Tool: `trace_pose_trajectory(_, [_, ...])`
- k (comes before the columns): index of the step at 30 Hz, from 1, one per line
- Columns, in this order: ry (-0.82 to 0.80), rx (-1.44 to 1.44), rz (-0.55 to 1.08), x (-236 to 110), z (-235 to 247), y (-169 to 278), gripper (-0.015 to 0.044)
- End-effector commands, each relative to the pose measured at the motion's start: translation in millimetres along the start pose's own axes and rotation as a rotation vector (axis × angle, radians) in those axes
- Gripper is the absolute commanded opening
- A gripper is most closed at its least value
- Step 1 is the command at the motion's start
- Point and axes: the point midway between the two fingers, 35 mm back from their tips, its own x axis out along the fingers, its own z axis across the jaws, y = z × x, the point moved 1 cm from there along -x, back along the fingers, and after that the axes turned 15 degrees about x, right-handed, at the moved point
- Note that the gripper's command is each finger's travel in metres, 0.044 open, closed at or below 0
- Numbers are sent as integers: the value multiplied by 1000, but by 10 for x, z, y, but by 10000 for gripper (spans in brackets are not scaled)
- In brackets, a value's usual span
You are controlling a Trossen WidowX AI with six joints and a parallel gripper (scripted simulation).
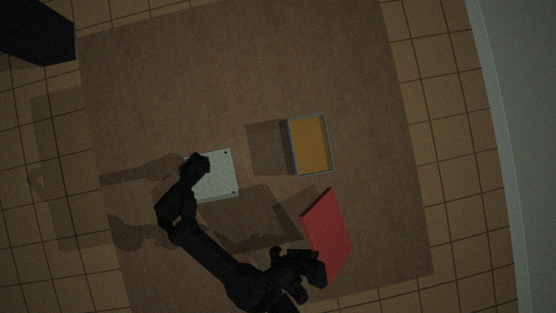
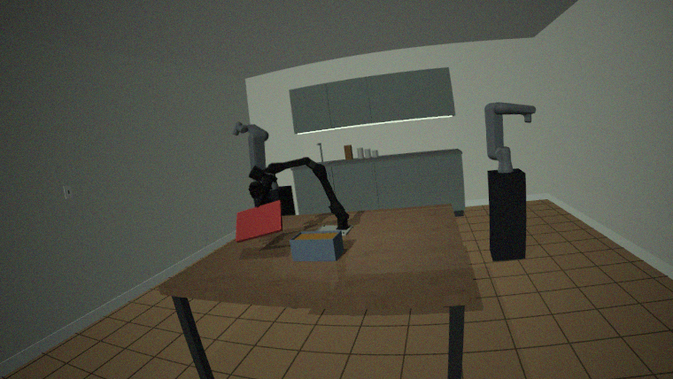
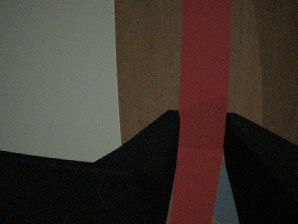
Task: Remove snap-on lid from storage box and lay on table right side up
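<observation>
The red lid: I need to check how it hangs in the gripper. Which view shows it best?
The exterior view: the red lid hangs tilted above the table, clear of the blue storage box. The top view shows its face foreshortened. The wrist view shows only an edge-on strip clamped in the gripper.

A brown wooden bench (image 2: pixel 405 263) on dark metal legs (image 2: pixel 455 338) stands on a floor of tan square tiles (image 2: pixel 565 329). Beyond its far edge runs a grey kitchen counter (image 2: pixel 400 179) bearing a brown jar (image 2: pixel 348 151) and pale canisters (image 2: pixel 366 152), under grey wall cupboards (image 2: pixel 372 98). Off the bench's right edge, a black pedestal (image 2: pixel 506 216) carries a grey idle arm (image 2: pixel 498 131); another grey idle arm (image 2: pixel 254 138) stands past the far left corner.
</observation>
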Motion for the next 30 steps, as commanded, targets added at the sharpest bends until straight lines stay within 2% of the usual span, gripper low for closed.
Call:
trace_pose_trajectory(1, [-9,-7,8,15,-18,6,0])
trace_pose_trajectory(30, [-9,-7,8,194,-229,-52,0])
